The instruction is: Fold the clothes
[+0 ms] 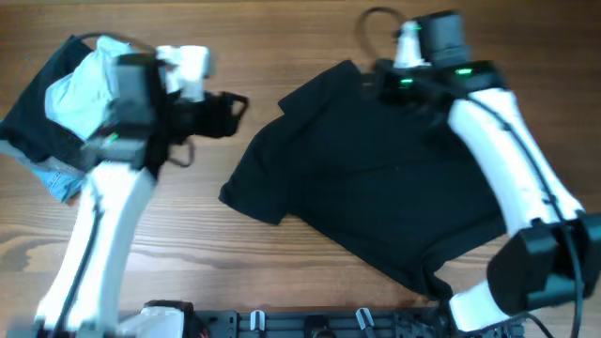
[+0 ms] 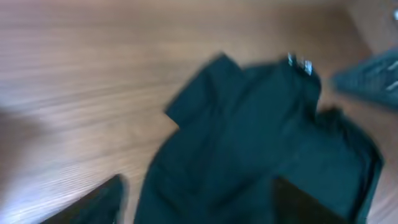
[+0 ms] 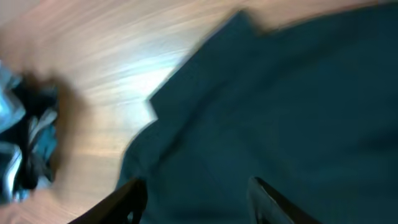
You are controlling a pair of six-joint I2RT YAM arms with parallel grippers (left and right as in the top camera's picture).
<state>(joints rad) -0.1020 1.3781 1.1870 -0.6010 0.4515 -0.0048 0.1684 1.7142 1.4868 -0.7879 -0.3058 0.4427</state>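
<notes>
Black shirt (image 1: 376, 178) first, from the overhead view. It's lying opened out across the centre and right of the frame on the wooden worktop (image 1: 282, 38), with one sleeve poking toward the upper middle. I can't spot a single fold in it. Upper left there's a pile of clothes (image 1: 42, 103), dark and pale blue stuff bunched together, and it looks heaped rather than folded to me. So my guess is this shirt hasn't really been started and every fold is left to do.

The left arm (image 1: 103, 225) runs up the left side and bends so the left pincer (image 1: 225, 105) points right. It's over bare wood, near the shirt's sleeve but apart from it. The right arm (image 1: 498, 160) comes up from the lower right across the shirt, and the right pincer (image 1: 390, 83) is at the shirt's top edge, upper right.

Left wrist view is pretty blurry. The shirt fills the middle and lower right, and the fingers (image 2: 93, 205) sit wide apart at the bottom edge with nothing between them.

Right wrist view is smeared too. The shirt covers the centre and right, and the pile sits at the far left edge. Fingers (image 3: 127, 199) show at the bottom, spread well apart, gripping nothing. It looks like it's above the cloth, not on it, but I can't tell for sure.
</notes>
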